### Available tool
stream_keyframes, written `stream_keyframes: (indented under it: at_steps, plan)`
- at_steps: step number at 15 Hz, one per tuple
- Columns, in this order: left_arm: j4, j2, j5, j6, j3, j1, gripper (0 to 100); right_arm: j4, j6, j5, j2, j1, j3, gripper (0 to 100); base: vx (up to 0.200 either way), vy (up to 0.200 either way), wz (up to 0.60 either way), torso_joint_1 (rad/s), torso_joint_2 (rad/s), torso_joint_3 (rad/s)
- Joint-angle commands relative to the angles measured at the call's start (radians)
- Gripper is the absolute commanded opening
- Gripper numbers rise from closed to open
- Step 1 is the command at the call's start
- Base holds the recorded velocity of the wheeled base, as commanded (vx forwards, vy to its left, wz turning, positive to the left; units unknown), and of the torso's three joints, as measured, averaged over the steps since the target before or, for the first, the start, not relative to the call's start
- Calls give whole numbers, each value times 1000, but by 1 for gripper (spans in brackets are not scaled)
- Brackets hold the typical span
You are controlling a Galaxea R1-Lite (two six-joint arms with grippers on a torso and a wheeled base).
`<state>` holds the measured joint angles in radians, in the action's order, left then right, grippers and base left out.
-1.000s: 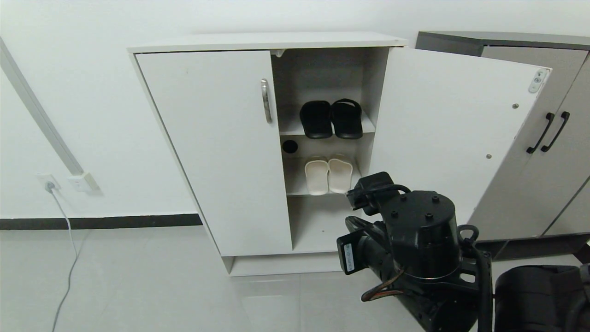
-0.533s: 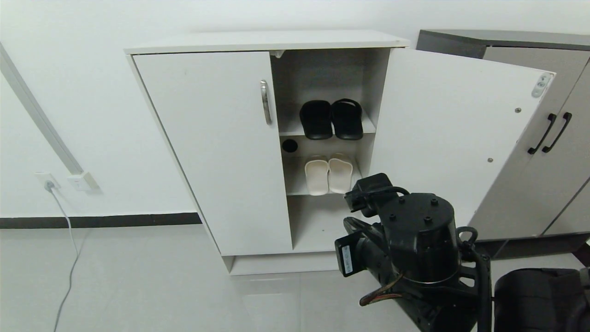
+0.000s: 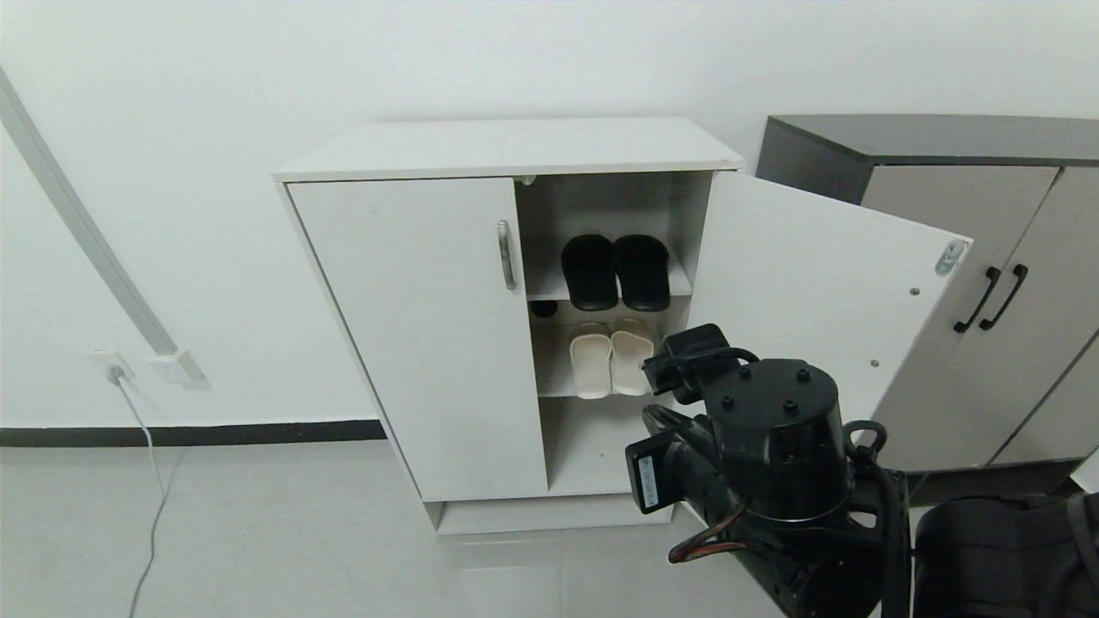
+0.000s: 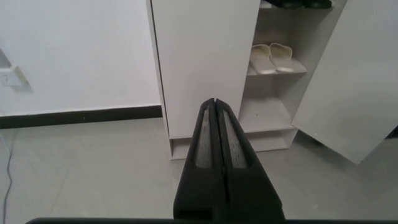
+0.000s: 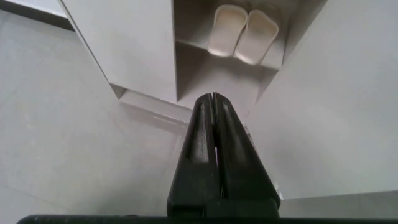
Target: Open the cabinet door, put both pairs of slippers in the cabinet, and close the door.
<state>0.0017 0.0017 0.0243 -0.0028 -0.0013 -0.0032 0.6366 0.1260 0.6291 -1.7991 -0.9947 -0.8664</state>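
The white cabinet stands against the wall, its left door shut and its right door swung open. Black slippers lie on the upper shelf and white slippers on the shelf below. My right arm's wrist hangs in front of the open door's lower edge. My right gripper is shut on nothing, above the floor before the white slippers. My left gripper is also shut and holds nothing, facing the shut door from farther back.
A grey cabinet with black handles stands just right of the open door. A wall socket with a hanging cable is at the left. Tiled floor spreads in front of the cabinet.
The head camera has shifted, so the cabinet sits lower and smaller in the picture. The slippers, the doors and my right arm keep their places.
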Motion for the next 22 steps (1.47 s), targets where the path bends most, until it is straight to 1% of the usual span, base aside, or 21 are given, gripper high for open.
stream_keyframes:
  at_steps: [1, 12, 22]
  plan:
    - [0, 0, 0, 0, 0, 0, 0, 0, 0, 0, 0, 1, 0, 0, 0, 0, 0, 115, -466, -344]
    - [0, 0, 0, 0, 0, 0, 0, 0, 0, 0, -3, 1, 0, 0, 0, 0, 0, 165, -489, -322]
    - [0, 0, 2, 1, 0, 0, 0, 0, 0, 0, 1, -1, -3, 0, 0, 0, 0, 235, -560, -325]
